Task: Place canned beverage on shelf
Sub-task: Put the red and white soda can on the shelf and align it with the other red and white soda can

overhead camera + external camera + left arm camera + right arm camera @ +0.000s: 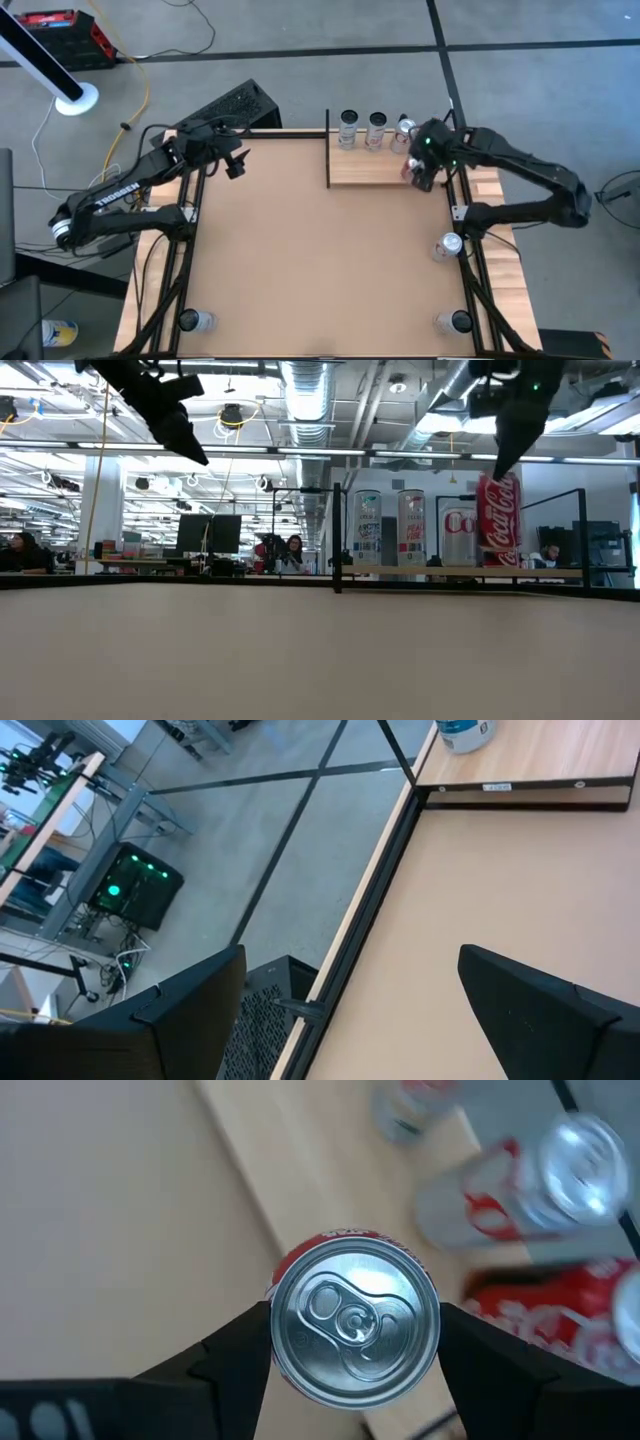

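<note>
Gripping a red can (355, 1325) by its sides, the right gripper (355, 1330) is seen in its own wrist view with one dark finger (235, 1355) pressed to each flank and the silver top with its pull tab facing the camera. In the low view the red can (498, 520) is held upright, hanging from the right gripper (512, 435) with its base slightly above the shelf (470, 572). In the high view the right gripper (424, 165) is placed over the shelf's (365, 168) right end, at the front edge of the pale planks, and the can itself is almost wholly hidden under the wrist.

Three other cans are shown standing on the shelf in a row along its back: two pale ones (367, 528) (412, 528) and a white one with red lettering (459, 535) just behind the held can. Their tops, two black and one silver, are seen from above (348, 121) (377, 122) (405, 127).

The left gripper (236, 160) is held wide open over the table's (300, 260) back left corner, well apart from the shelf, with nothing between its fingers (190, 1020). In its wrist view the table edge, the floor beyond and a can base (466, 734) on the shelf are shown.

Further cans are seen only from above, on the tan table top: one (447, 246) at the right and one at each front corner (195, 321) (455, 322).
</note>
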`<state>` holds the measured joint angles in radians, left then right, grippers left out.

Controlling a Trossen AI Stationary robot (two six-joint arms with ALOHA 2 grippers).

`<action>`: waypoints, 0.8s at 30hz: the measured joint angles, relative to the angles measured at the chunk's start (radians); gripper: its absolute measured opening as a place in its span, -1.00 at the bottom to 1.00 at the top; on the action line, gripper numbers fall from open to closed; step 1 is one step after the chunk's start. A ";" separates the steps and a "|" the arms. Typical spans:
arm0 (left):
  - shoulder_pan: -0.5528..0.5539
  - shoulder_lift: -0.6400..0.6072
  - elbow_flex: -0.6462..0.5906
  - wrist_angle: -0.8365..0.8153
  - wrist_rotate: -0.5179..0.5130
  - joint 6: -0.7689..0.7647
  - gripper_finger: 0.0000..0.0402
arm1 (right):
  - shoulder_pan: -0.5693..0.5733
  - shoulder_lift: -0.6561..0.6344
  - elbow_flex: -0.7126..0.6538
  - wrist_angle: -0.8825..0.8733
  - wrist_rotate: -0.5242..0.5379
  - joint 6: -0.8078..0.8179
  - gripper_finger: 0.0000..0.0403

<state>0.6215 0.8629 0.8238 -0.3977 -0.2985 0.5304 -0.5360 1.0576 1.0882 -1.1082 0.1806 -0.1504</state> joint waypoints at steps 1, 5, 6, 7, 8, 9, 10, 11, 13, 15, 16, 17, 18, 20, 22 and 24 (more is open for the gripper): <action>0.001 0.005 0.000 0.000 0.000 0.000 0.75 | -0.032 0.002 -0.002 -0.002 -0.005 -0.014 0.38; 0.005 0.018 0.000 0.000 0.000 0.004 0.75 | -0.149 0.023 -0.003 -0.003 -0.059 -0.061 0.38; 0.005 0.018 0.000 -0.001 0.000 0.007 0.75 | -0.172 0.030 -0.003 -0.003 -0.067 -0.066 0.38; 0.005 0.018 0.000 0.001 0.000 0.008 0.75 | -0.194 0.039 -0.003 -0.004 -0.077 -0.070 0.39; 0.005 0.018 0.000 0.001 0.001 0.008 0.75 | -0.213 0.048 -0.003 -0.004 -0.084 -0.074 0.39; 0.005 0.019 0.000 0.000 0.002 0.008 0.75 | -0.230 0.058 -0.003 -0.004 -0.088 -0.077 0.39; 0.005 0.019 0.000 0.000 0.002 0.007 0.75 | -0.245 0.065 -0.003 -0.004 -0.091 -0.085 0.39; 0.005 0.019 0.000 0.000 0.002 0.007 0.75 | -0.260 0.073 -0.003 -0.004 -0.094 -0.089 0.39; 0.005 0.019 0.000 0.000 0.002 0.007 0.75 | -0.284 0.092 -0.003 -0.003 -0.101 -0.090 0.39; 0.005 0.019 0.000 0.000 0.002 0.008 0.75 | -0.303 0.104 -0.003 0.001 -0.104 -0.085 0.39; 0.005 0.019 0.000 0.000 0.002 0.007 0.75 | -0.309 0.108 -0.002 0.001 -0.105 -0.074 0.40; 0.005 0.019 0.000 0.000 0.002 0.008 0.75 | -0.313 0.112 -0.001 0.003 -0.105 -0.072 0.40; 0.005 0.019 0.000 0.000 0.002 0.008 0.75 | -0.316 0.112 -0.001 0.004 -0.105 -0.071 0.42; 0.005 0.019 0.000 0.000 0.002 0.008 0.75 | -0.318 0.112 -0.001 0.004 -0.105 -0.071 0.46; 0.005 0.019 0.000 0.000 0.002 0.008 0.75 | -0.318 0.108 -0.001 0.006 -0.104 -0.068 0.51; 0.005 0.019 0.000 0.000 0.002 0.008 0.75 | -0.318 0.101 -0.003 0.003 -0.101 -0.068 0.57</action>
<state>0.6262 0.8818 0.8238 -0.3977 -0.2970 0.5381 -0.8536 1.1585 1.0854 -1.1048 0.0795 -0.2180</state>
